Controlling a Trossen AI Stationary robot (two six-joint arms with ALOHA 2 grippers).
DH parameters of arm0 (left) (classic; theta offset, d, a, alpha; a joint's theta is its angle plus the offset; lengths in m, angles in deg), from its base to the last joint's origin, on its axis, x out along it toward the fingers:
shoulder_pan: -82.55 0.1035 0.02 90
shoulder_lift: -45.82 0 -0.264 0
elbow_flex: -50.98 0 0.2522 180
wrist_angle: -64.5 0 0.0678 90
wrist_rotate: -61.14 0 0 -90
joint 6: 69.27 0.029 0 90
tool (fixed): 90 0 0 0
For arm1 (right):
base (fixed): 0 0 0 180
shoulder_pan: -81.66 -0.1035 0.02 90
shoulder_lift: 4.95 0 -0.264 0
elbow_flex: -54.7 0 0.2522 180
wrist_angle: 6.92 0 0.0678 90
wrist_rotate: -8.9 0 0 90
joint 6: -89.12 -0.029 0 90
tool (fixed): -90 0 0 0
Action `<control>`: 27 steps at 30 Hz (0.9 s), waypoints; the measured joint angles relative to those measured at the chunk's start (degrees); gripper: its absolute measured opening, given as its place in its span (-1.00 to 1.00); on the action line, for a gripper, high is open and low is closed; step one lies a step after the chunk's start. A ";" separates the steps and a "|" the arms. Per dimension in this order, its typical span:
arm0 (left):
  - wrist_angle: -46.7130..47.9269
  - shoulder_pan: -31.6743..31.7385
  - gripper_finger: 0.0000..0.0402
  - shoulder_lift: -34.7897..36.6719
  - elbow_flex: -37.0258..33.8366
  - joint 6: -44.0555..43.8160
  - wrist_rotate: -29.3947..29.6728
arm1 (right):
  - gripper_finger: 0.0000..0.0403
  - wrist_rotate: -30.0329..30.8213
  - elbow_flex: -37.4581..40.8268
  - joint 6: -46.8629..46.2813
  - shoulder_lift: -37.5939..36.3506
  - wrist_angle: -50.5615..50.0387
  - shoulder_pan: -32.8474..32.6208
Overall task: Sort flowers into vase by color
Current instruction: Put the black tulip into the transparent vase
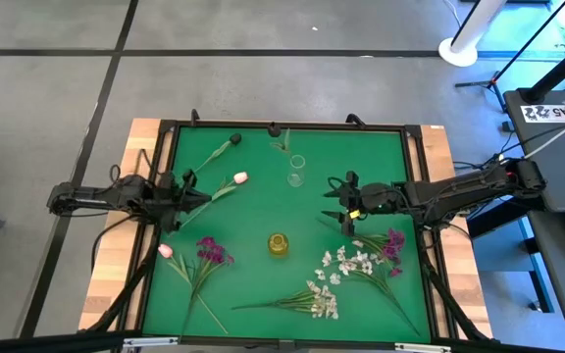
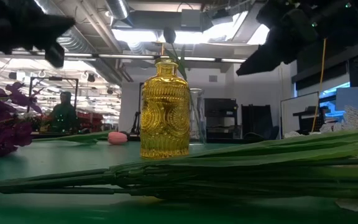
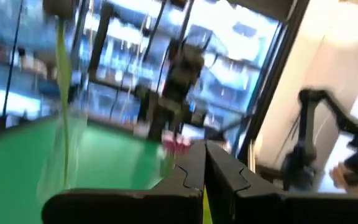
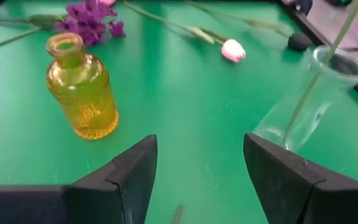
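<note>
Flowers lie scattered across the green desk (image 1: 263,196): a pink tulip (image 1: 240,177) near the left arm, a dark bud (image 1: 235,139) on its stem toward the far edge, a magenta cluster (image 1: 214,251) with a second pink bud (image 1: 166,251) at the near left, white sprays (image 1: 346,265) and another magenta cluster (image 1: 393,242) at the near right. One stem already stands in the clear glass vase (image 1: 296,171) toward the far side, its dark bud (image 1: 274,128) leaning past the rim. The yellow bottle vase (image 1: 279,244) stands empty near the desk's middle.

The right pincer (image 1: 339,204) hovers above the desk, between the glass vase and the white sprays, its fingers (image 4: 129,174) apart and holding nothing; its wrist view takes in both vases and the pink tulip beyond. The left pincer (image 1: 196,192) moves at the left side just beside the tulip's stem, fingers together and empty.

A person sits in the room beyond the desk in the low view.
</note>
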 joint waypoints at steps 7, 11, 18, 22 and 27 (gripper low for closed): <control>11.33 0.00 -1.00 -3.71 8.20 4.26 14.80 | 0.18 -0.09 0.00 3.34 0.00 4.78 0.00; 23.54 0.06 -1.00 -10.19 13.99 1.23 27.58 | 0.18 -0.09 0.00 4.42 0.00 5.06 0.00; 38.71 3.61 -1.00 -23.33 22.39 -13.43 35.81 | 0.18 -0.07 0.00 4.52 0.00 5.23 0.00; 39.30 7.31 -1.00 -31.34 26.17 -15.90 31.87 | 0.18 -0.05 0.00 5.13 0.00 6.39 0.00; 43.80 13.51 -1.00 -40.95 32.94 -15.60 29.72 | 0.18 -0.03 0.00 6.17 -0.02 7.50 0.00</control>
